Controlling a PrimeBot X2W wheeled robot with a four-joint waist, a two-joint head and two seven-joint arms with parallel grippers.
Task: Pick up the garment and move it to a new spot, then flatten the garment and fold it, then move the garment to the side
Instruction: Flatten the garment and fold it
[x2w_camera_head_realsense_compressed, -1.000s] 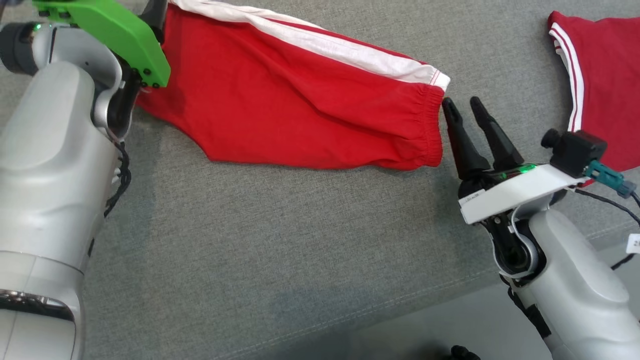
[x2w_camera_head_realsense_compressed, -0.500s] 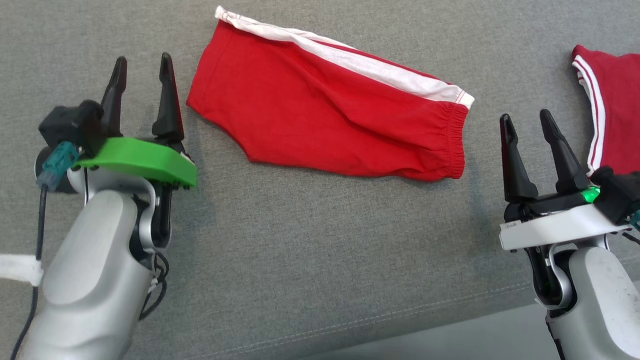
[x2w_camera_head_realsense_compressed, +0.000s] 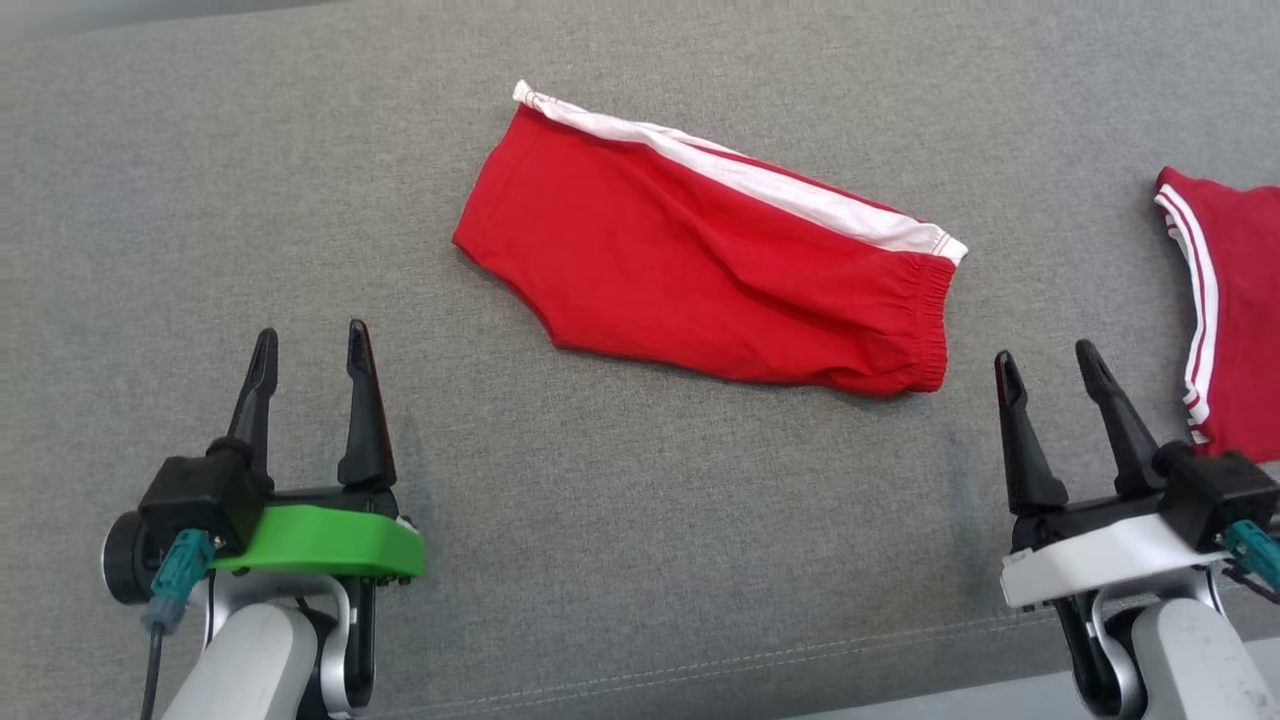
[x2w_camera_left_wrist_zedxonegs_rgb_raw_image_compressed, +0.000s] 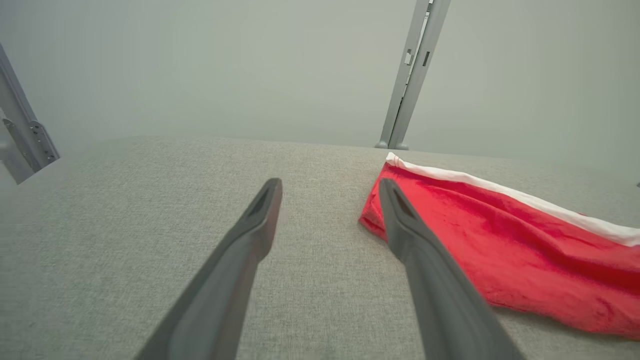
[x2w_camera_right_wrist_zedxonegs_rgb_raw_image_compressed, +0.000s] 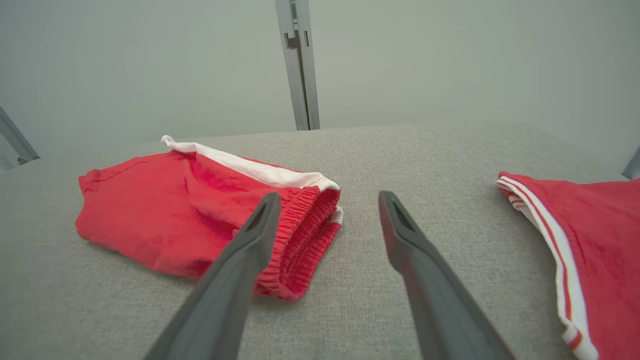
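Observation:
The garment (x2w_camera_head_realsense_compressed: 700, 260) is a pair of red shorts with a white side stripe, lying folded in half and flat on the grey fabric surface (x2w_camera_head_realsense_compressed: 620, 520). Its elastic waistband points right. My left gripper (x2w_camera_head_realsense_compressed: 311, 332) stands open near the front left, well clear of the garment's left end. Open too, my right gripper (x2w_camera_head_realsense_compressed: 1044, 353) sits just right of and nearer than the waistband. In the left wrist view the garment (x2w_camera_left_wrist_zedxonegs_rgb_raw_image_compressed: 500, 240) lies right of my open left gripper (x2w_camera_left_wrist_zedxonegs_rgb_raw_image_compressed: 330, 184). The right wrist view has the garment (x2w_camera_right_wrist_zedxonegs_rgb_raw_image_compressed: 165, 210) left of my right gripper (x2w_camera_right_wrist_zedxonegs_rgb_raw_image_compressed: 328, 196).
A second red garment with white stripes (x2w_camera_head_realsense_compressed: 1235, 300) lies at the right edge, close to my right gripper, also the second red garment (x2w_camera_right_wrist_zedxonegs_rgb_raw_image_compressed: 590, 225). A stitched seam (x2w_camera_head_realsense_compressed: 700, 665) marks the surface's near edge. Grey metal posts (x2w_camera_left_wrist_zedxonegs_rgb_raw_image_compressed: 412, 75) stand behind the surface.
Both grippers have drawn back from the garment's two ends toward the near edge, and the head camera has shifted. The garment lies in the same folded shape.

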